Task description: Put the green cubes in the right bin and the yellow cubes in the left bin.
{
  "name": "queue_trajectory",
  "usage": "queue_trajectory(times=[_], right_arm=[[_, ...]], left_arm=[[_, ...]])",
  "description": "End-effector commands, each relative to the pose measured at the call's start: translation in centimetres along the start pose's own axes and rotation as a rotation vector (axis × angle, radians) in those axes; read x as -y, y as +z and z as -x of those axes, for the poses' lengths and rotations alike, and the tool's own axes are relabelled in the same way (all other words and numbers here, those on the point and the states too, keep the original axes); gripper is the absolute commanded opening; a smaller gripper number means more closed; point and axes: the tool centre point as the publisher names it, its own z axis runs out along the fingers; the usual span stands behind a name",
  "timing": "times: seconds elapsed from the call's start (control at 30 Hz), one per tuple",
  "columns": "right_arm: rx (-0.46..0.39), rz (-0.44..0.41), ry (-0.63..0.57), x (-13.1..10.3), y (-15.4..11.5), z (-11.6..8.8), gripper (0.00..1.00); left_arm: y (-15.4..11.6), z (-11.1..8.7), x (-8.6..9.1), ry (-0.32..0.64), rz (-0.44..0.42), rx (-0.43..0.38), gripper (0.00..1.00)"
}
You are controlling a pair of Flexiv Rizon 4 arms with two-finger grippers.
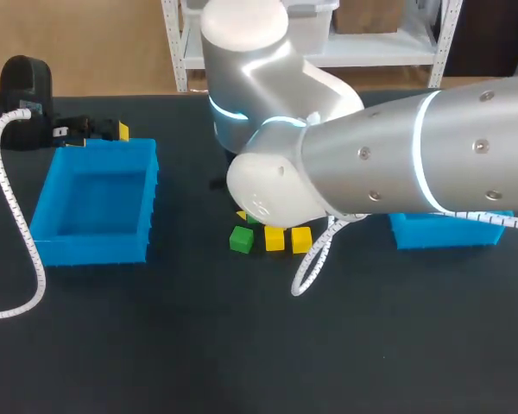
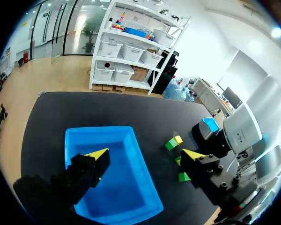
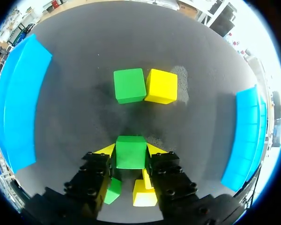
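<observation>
The dark surface [image 1: 242,354] fills the head view. A blue open bin [image 1: 91,250] sits on it at the left middle. A second blue bin [image 1: 449,233] sits at the right middle, mostly covered by the arm. In the centre lies a row of a green cube [image 1: 240,239] and two yellow cubes [image 1: 274,238]. Just behind the row, slivers of more cubes [image 1: 243,216] show at the arm's edge.

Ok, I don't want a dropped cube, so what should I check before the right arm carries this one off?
1. Right gripper shut on green cube: ok.
2. Colour suits right bin: ok, green.
3. Right bin's inside free: cannot tell, right arm hides it.
4. Loose yellow cube and its green neighbour clear of the grip: ok.
5. Left gripper open by left bin, off the path: ok.
</observation>
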Motion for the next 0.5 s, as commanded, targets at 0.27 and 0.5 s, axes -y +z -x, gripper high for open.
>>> queue_trajectory(times=[0.27, 0.5], right_arm=[[0.085, -0.009, -0.012, 1.3, -2.8, 1.5, 0.00], [0.193, 0.007, -0.001, 3.0, -7.2, 3.4, 0.00]], left_arm=[[0.0, 0.0, 0.0, 0.000, 0.000, 0.000, 1.00], [0.0, 0.0, 0.0, 0.000, 0.000, 0.000, 1.00]])
